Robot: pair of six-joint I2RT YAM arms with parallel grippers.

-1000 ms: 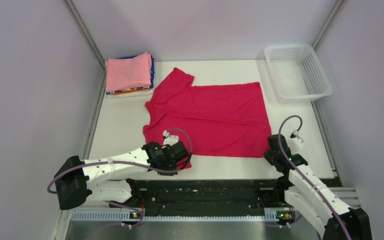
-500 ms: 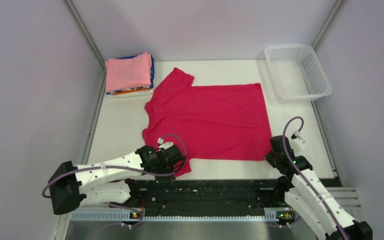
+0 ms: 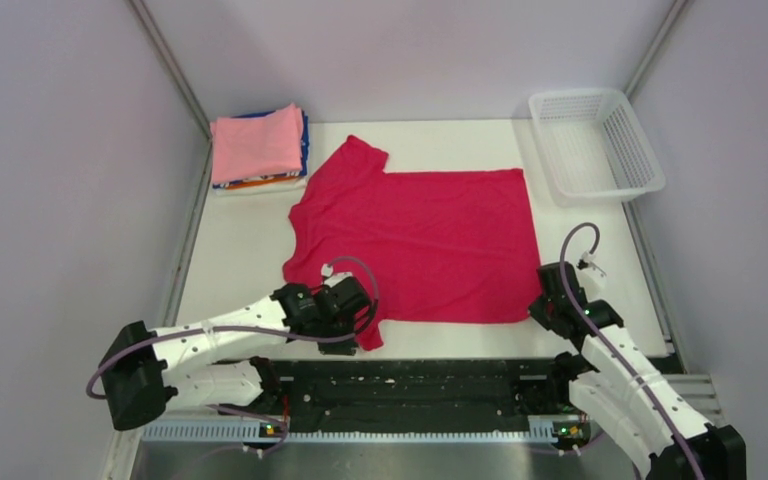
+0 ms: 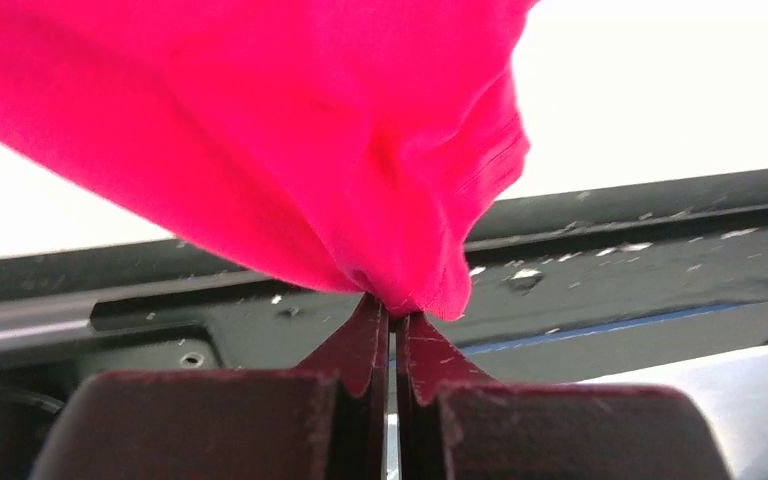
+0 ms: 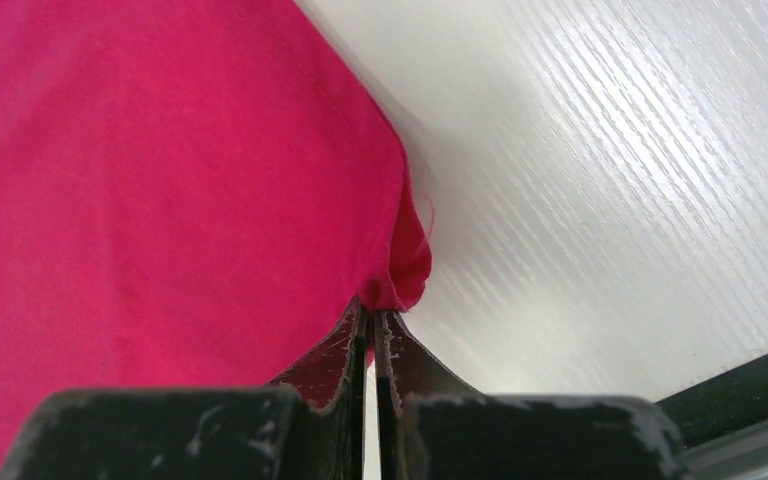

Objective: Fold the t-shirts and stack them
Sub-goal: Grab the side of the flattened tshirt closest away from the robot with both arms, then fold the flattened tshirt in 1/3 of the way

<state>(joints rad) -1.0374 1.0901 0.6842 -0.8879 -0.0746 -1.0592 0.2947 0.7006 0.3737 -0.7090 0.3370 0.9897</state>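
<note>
A crimson-red t-shirt lies spread flat on the white table, collar to the left. My left gripper is shut on its near left sleeve, and the pinched cloth bunches up above the tips. My right gripper is shut on the shirt's near right hem corner. A stack of folded t-shirts with a light pink one on top sits at the far left corner; blue, orange and white edges show beneath it.
A white mesh basket stands at the far right corner. Grey walls close in the table on the left, back and right. A black rail runs along the near edge between the arm bases.
My right gripper closed on the hem corner and shifted slightly. My left gripper drew the sleeve a little toward the near edge and left, then eased back.
</note>
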